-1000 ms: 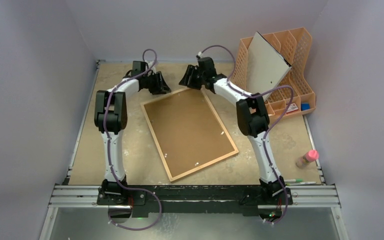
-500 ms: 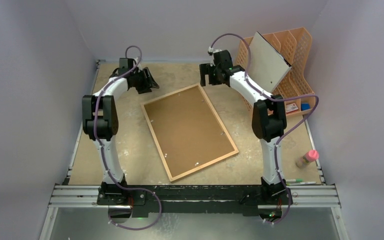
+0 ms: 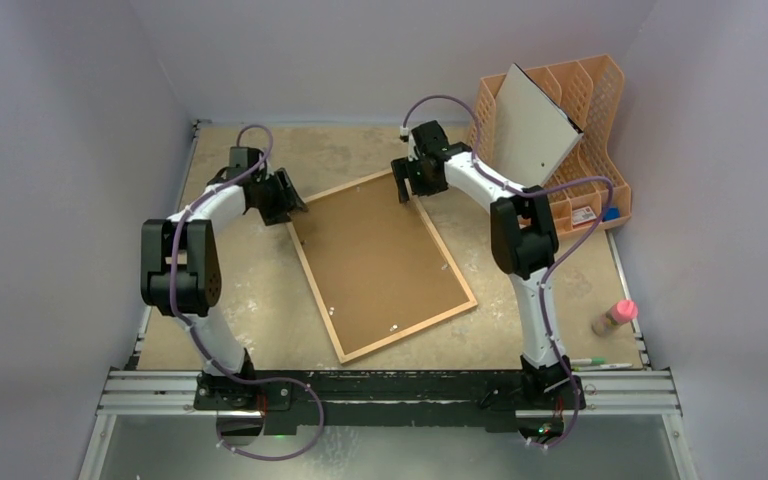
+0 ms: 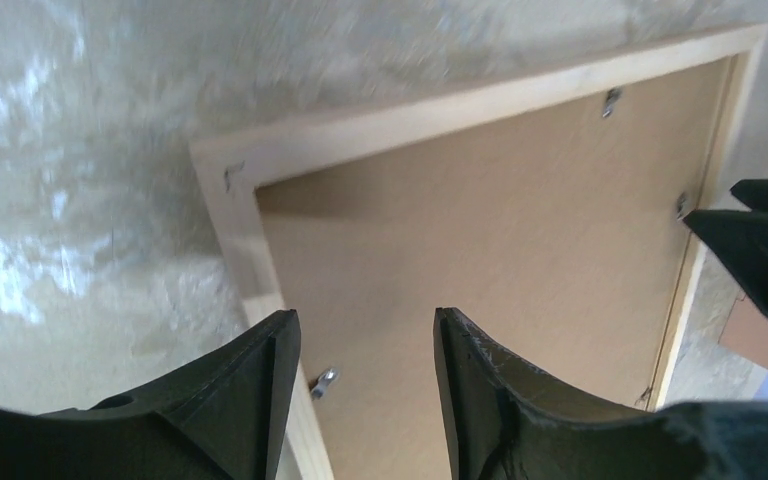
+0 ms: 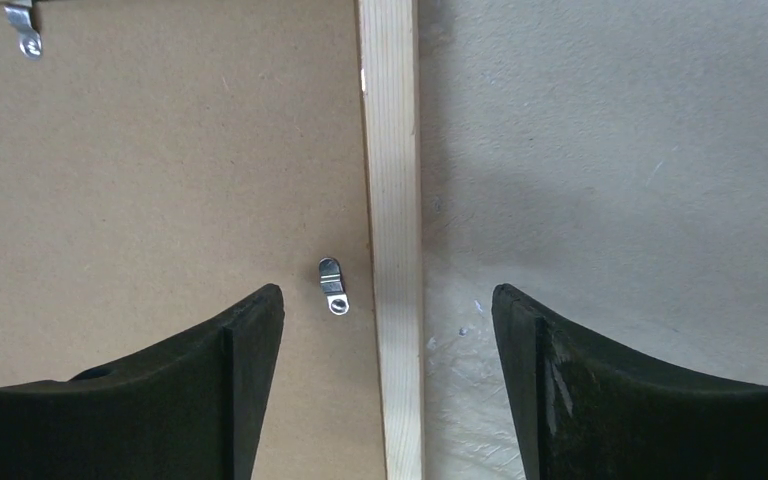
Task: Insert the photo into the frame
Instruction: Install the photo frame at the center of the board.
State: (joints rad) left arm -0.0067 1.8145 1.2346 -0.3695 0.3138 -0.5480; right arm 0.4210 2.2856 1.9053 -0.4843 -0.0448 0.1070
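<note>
Frame (image 4: 410, 120): lies at the table's (image 3: 260, 290) centre, back side up and turned so its long axis runs from 11 o'clock to 5 o'clock. Face-down is the loading position, since it puts the rear opening uppermost.
Backing panel (image 3: 375, 260): brown hardboard, seated inside the wooden rails and covering the whole opening.
Clips: small metal turn clips sit along the inner edge. One (image 5: 332, 285) lies just beside the rail on the right side, its tab resting on the panel. Judged not to be holding the panel in.
Photo: not seen in any view. Whether it lies under the panel cannot be told.
Left gripper (image 4: 365, 320): over the frame's 10 o'clock corner, fingers apart and nothing between them. A clip (image 4: 325, 380) shows just below the left finger.
Right gripper (image 5: 388, 295): over the frame's 1 o'clock edge, fingers spread wide, one either side of the rail, gripping nothing.
Reason for stance: judged that each arm is lining up on a clip or rail to free or check the panel.
Organizer (image 3: 600, 120): orange lattice at the table's 2 o'clock, propping up a white-grey board (image 3: 535, 125) clear of the work.
Risk: fingertips could skid off the small flat clips.
</note>
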